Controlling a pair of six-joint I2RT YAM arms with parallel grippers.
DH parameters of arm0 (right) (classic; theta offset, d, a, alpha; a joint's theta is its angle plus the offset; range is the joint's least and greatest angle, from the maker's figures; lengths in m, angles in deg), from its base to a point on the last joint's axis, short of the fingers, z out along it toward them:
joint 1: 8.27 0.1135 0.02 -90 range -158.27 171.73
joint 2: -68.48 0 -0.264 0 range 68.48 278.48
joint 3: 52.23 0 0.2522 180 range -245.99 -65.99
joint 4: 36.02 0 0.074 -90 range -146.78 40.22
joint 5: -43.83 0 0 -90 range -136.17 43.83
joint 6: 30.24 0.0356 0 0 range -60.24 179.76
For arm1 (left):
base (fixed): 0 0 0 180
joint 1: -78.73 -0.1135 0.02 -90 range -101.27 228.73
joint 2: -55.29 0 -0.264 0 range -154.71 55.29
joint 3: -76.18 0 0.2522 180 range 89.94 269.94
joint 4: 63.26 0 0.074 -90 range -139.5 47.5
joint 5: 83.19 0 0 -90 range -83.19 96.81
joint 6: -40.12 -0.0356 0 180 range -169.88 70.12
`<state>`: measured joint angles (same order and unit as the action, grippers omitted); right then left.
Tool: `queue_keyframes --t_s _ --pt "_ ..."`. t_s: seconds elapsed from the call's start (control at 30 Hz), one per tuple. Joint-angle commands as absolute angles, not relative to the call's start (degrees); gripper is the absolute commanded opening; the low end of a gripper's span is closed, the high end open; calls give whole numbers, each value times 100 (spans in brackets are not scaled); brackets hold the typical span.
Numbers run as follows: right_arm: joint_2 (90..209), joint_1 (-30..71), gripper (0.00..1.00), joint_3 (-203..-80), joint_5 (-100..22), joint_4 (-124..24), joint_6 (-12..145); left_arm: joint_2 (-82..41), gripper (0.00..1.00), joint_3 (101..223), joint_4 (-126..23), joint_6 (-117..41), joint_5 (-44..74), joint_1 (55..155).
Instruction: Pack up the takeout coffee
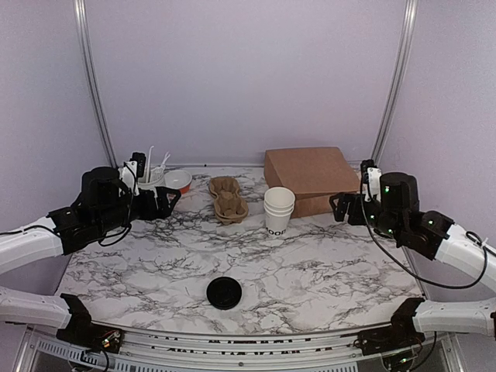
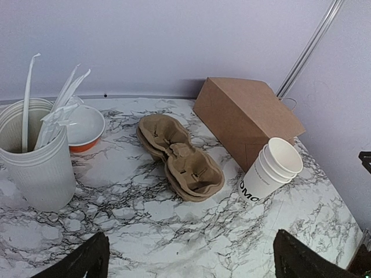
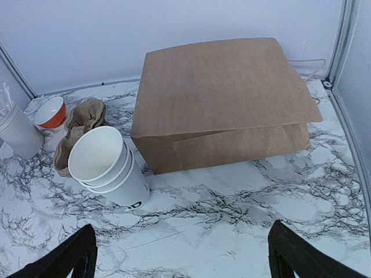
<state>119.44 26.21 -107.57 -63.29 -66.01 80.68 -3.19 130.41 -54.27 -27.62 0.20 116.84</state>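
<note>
No lidded takeout coffee shows in any view. A stack of lidless white paper cups with black lettering stands mid-table; it also shows in the left wrist view and the right wrist view. A loose flat black lid lies near the front. A brown paper bag lies flat behind the cups. My left gripper is open and empty at the back left, above the table. My right gripper is open and empty at the right, facing the bag.
Stacked brown pulp cup carriers lie left of the cups. A white ribbed container of plastic cutlery and an orange-and-white bowl stand at the back left beside my left gripper. Purple walls and metal poles enclose the marble table.
</note>
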Motion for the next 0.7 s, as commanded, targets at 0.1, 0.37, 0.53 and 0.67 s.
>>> queue_keyframes --t_s 0.1,0.37,0.53,0.67 --pt "11712 2636 100 -10830 -6582 -6557 8019 -275 99 13111 -5219 -2823 -70 11709" --pt "11845 2637 100 -10895 -6439 -6648 7913 -207 99 13112 -5071 -2723 -3 11705" --pt "12185 2636 98 -11161 -6251 -6762 7875 -201 99 13111 -4940 -2701 26 11705" --pt "12653 2636 96 -11589 -5978 -6872 7884 -140 99 13116 -4811 -2690 67 11706"
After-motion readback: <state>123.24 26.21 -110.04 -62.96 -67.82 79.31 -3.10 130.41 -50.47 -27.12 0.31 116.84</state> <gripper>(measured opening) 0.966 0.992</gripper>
